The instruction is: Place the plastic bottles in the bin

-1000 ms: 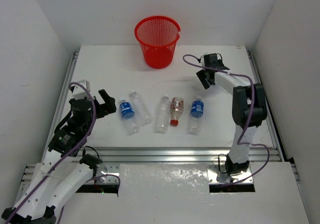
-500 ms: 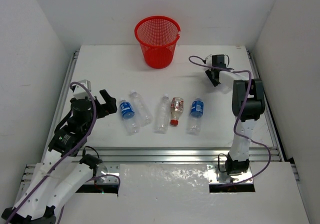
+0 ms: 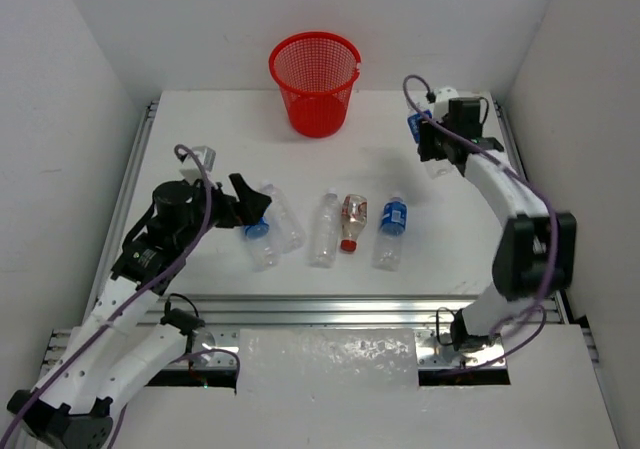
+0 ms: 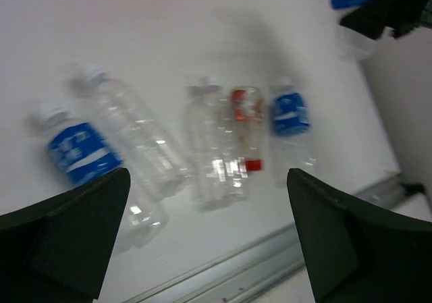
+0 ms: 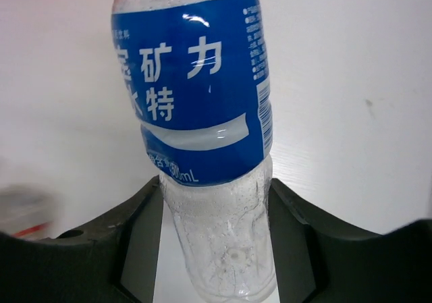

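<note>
My right gripper (image 3: 427,139) is shut on a blue-labelled plastic bottle (image 5: 196,94) and holds it above the table at the back right; the fingers (image 5: 145,232) press its clear lower body. The red mesh bin (image 3: 315,81) stands at the back centre, left of that bottle (image 3: 414,123). Several more bottles lie in a row mid-table: a blue-labelled one (image 4: 79,153), two clear ones (image 4: 135,133) (image 4: 212,148), a red-brown-labelled one (image 4: 246,111) and another blue one (image 4: 290,111). My left gripper (image 3: 252,201) hovers open over the row's left end (image 3: 257,231).
A metal rail (image 3: 330,309) runs along the table's near edge. White walls close in the left, back and right sides. The right arm's purple cable (image 3: 415,94) loops above its wrist.
The right gripper shut on the blue-labelled bottle at the back right and lifted it up. The left arm moved right, over the left end of the row.
</note>
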Tool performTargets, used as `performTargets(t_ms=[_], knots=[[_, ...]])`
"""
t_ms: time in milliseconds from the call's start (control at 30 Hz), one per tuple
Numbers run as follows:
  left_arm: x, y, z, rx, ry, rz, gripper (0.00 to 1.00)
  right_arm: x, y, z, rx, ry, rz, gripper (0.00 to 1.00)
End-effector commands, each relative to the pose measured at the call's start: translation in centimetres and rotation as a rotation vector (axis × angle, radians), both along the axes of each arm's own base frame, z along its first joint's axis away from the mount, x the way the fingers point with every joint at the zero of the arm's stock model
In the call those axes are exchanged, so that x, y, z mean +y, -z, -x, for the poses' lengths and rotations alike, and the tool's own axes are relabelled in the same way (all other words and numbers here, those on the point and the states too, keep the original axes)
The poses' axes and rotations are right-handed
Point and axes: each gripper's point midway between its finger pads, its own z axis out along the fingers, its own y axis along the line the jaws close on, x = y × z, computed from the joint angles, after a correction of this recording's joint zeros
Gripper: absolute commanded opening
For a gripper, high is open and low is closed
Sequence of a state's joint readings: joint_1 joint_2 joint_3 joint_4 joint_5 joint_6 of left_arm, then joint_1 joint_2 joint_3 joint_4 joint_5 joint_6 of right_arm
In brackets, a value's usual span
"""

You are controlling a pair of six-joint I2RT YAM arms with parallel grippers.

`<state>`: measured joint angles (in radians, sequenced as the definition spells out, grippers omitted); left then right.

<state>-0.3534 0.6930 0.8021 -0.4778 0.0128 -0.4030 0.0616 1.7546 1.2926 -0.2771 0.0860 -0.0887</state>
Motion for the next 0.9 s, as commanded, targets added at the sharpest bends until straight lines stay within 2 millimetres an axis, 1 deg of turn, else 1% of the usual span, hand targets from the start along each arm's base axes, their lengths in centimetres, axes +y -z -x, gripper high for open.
performTargets(t_ms=[0, 33, 67, 100, 133, 167, 200, 233, 267, 300, 333, 367, 400, 433, 533, 633, 667, 700, 767, 800, 833, 867], knots=[[-6.9, -7.5, 1.4, -0.181, 0.377, 0.258, 1.00, 8.5, -11.3, 4.0, -0.218, -0.161, -0.480, 0.12], [-8.4, -9.6, 2.2, -0.250, 0.485, 0.310, 1.00, 10.9, -12.9, 5.2, -0.247, -0.243, -0.562, 0.12], [-9.3, -10.4, 2.4, -0.271, 0.541, 0.343, 1.00, 12.7, -12.2, 7.2, -0.209, -0.302, -0.636, 0.13], [-10.4, -12.2, 2.2, -0.321, 0.599, 0.399, 1.00, 16.5, -15.4, 10.2, -0.214, -0.475, -0.784, 0.15], [-11.3, -13.2, 3.2, -0.335, 0.685, 0.420, 1.00, 18.1, -15.1, 12.3, -0.169, -0.550, -0.861, 0.16], [-11.8, -14.0, 3.1, -0.351, 0.707, 0.429, 1.00, 19.6, -16.0, 14.1, -0.124, -0.609, -0.952, 0.16], [-12.9, -13.9, 2.5, -0.334, 0.725, 0.421, 1.00, 22.1, -18.2, 17.4, -0.126, -0.785, -1.001, 0.15], [-13.0, -15.7, 2.1, -0.376, 0.709, 0.412, 1.00, 23.0, -18.1, 18.9, -0.104, -0.830, -1.019, 0.15], [-13.3, -16.0, 1.7, -0.379, 0.706, 0.404, 1.00, 23.7, -18.4, 20.0, -0.095, -0.863, -1.028, 0.15], [-13.7, -16.6, 1.1, -0.388, 0.696, 0.394, 1.00, 24.8, -19.1, 22.0, -0.089, -0.932, -1.033, 0.15], [-13.8, -16.9, 0.8, -0.389, 0.693, 0.392, 1.00, 25.3, -19.6, 22.9, -0.090, -0.963, -1.035, 0.15], [-14.2, -16.6, 0.2, -0.366, 0.692, 0.388, 1.00, 25.6, -19.9, 23.6, -0.087, -0.983, -1.039, 0.15], [-14.4, -16.6, 0.1, -0.355, 0.698, 0.386, 1.00, 26.0, -20.1, 24.5, -0.078, -1.010, -1.043, 0.15], [-14.7, -16.8, 0.2, -0.357, 0.709, 0.386, 1.00, 26.1, -20.4, 25.1, -0.078, -1.027, -1.045, 0.15], [-16.1, -15.5, 0.3, -0.315, 0.740, 0.371, 1.00, 26.3, -20.9, 25.9, -0.072, -1.051, -1.046, 0.15], [-17.4, -13.8, 0.5, -0.260, 0.774, 0.356, 0.99, 26.4, -21.1, 26.0, -0.074, -1.053, -1.044, 0.15], [-17.9, -13.0, 0.5, -0.236, 0.781, 0.348, 0.96, 26.5, -21.2, 25.9, -0.079, -1.050, -1.043, 0.15], [-18.0, -12.7, 0.5, -0.228, 0.783, 0.346, 0.94, 26.5, -21.3, 25.8, -0.081, -1.049, -1.042, 0.15], [-18.6, -12.7, 0.6, -0.227, 0.802, 0.347, 0.76, 26.6, -21.4, 25.5, -0.087, -1.047, -1.042, 0.15], [-18.8, -13.2, 0.9, -0.237, 0.824, 0.352, 0.62, 26.6, -21.4, 25.5, -0.088, -1.045, -1.042, 0.16], [-19.0, -13.4, 0.8, -0.236, 0.834, 0.354, 0.31, 26.6, -21.5, 25.3, -0.095, -1.046, -1.040, 0.16], [-19.1, -13.8, 0.8, -0.243, 0.842, 0.356, 0.17, 26.6, -21.5, 25.2, -0.100, -1.035, -1.037, 0.26]])
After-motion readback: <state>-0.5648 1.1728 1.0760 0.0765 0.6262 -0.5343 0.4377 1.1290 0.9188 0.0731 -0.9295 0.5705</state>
